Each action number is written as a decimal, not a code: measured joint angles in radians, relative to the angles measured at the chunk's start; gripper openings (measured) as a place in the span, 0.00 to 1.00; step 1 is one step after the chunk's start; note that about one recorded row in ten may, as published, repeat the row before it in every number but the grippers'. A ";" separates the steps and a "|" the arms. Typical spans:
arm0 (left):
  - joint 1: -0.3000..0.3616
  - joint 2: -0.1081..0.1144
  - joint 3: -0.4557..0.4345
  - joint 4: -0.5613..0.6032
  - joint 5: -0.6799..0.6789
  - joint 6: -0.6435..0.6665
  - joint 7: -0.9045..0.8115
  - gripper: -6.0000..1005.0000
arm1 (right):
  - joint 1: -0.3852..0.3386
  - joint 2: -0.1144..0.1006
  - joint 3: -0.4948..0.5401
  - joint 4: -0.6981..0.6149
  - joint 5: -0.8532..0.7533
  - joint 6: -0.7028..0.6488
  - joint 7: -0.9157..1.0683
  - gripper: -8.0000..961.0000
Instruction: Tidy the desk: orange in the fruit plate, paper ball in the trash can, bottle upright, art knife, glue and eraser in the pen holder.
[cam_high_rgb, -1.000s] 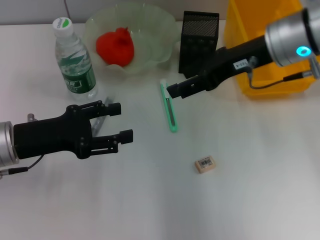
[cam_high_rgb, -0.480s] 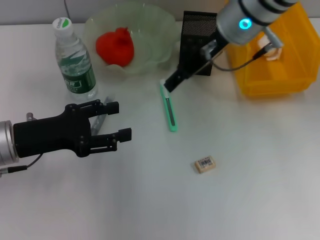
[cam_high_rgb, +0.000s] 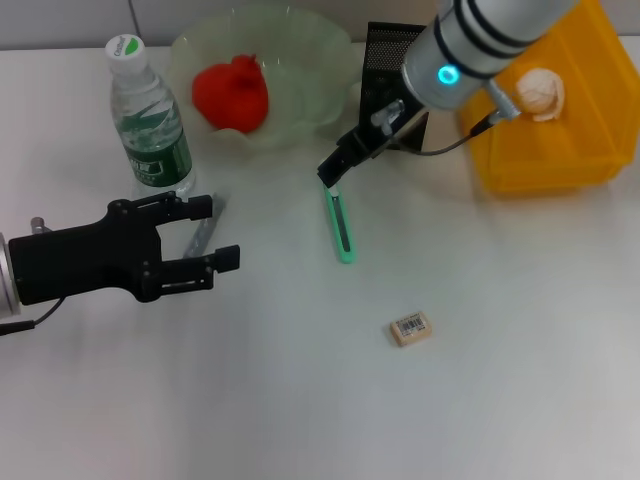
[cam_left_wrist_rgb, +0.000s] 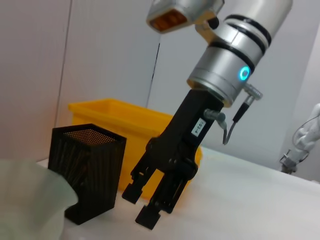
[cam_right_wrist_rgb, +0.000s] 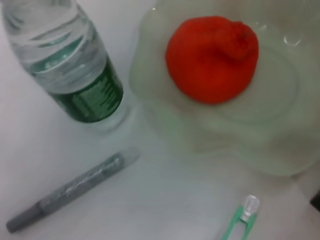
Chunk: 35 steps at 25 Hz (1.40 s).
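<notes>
1. The eraser (cam_high_rgb: 411, 328) lies alone on the white worktop (cam_high_rgb: 500, 350), low and a bit right of the middle of the head view.
2. The left claw (cam_high_rgb: 212, 233) is at the left side of the frame, over the worktop. Its two black fingers are spread wide and hold nothing.
3. The grey glue stick (cam_high_rgb: 201, 232) lies flat just beside the left claw's fingers, below the bottle.
4. The green art knife (cam_high_rgb: 341, 222) lies flat near the middle of the frame.
5. The right claw (cam_high_rgb: 333, 171) points down at the far tip of the art knife. In the left wrist view its fingers (cam_left_wrist_rgb: 145, 217) are apart, with nothing between them.
6. The bottle (cam_high_rgb: 148, 118) stands upright at the upper left.
7. The orange (cam_high_rgb: 231, 93) sits inside the pale green fruit plate (cam_high_rgb: 300, 60) at the top middle.
8. The black mesh pen holder (cam_high_rgb: 398, 60) stands right of the plate.
9. The paper ball (cam_high_rgb: 537, 92) lies in the yellow trash can (cam_high_rgb: 545, 165) at the upper right.
</notes>
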 joint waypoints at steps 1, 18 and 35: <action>0.000 0.000 0.000 0.000 0.000 -0.004 0.000 0.80 | 0.000 0.000 -0.018 0.016 0.017 0.023 0.000 0.80; -0.008 -0.004 0.001 0.000 0.000 -0.019 0.002 0.80 | -0.070 0.002 -0.435 0.076 0.339 0.332 0.043 0.79; -0.007 -0.001 -0.002 0.000 0.000 -0.019 0.002 0.80 | -0.113 0.002 -0.503 0.047 0.333 0.368 0.090 0.79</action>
